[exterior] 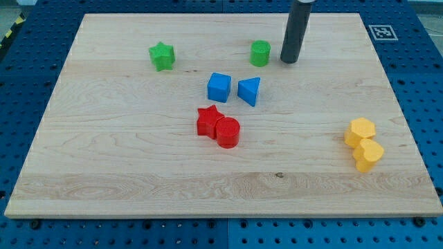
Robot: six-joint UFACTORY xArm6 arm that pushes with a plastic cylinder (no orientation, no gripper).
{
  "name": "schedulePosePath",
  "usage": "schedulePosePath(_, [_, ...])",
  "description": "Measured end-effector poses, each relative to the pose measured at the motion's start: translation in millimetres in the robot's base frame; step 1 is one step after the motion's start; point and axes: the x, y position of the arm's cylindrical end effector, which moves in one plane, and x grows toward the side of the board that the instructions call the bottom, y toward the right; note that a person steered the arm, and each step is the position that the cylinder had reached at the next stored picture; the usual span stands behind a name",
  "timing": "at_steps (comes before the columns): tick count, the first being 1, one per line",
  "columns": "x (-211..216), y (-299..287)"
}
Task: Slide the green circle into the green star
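While eight blocks lie on the wooden surface point(104, 159), they divide evenly by colour: two green, two blue, two red, two yellow. No container of any kind holds them; each rests directly on the pale, grained board, which sits on a blue perforated base point(21, 83).

Left to right: the green star point(162, 56) stands alone near the view's top left. The red star point(208, 120) sits near the centre, touching the red cylinder point(228, 131) on its right. Above that pair, the blue cube point(219, 87) lies just beside the blue triangular block point(249, 90), a narrow gap between them. The green circle point(260, 52), a short upright cylinder, stands at the view's top centre, well apart from the green star and roughly level with it. My tip point(288, 61), the lower end of a smooth dark rod, rests on the board just to the right of the green circle, close but not visibly touching. At the far right, the yellow hexagonal block point(360, 131) touches the yellow heart-like block point(368, 154) below it.

All blocks appear matt and solid-coloured. A gripper does not appear; the arm ends in the rod alone.
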Motion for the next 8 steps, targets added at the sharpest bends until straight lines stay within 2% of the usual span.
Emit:
schedulePosePath(2, [0, -92])
schedulePosePath(4, [0, -79])
schedulePosePath(6, [0, -22])
schedulePosePath(8, [-6, -14])
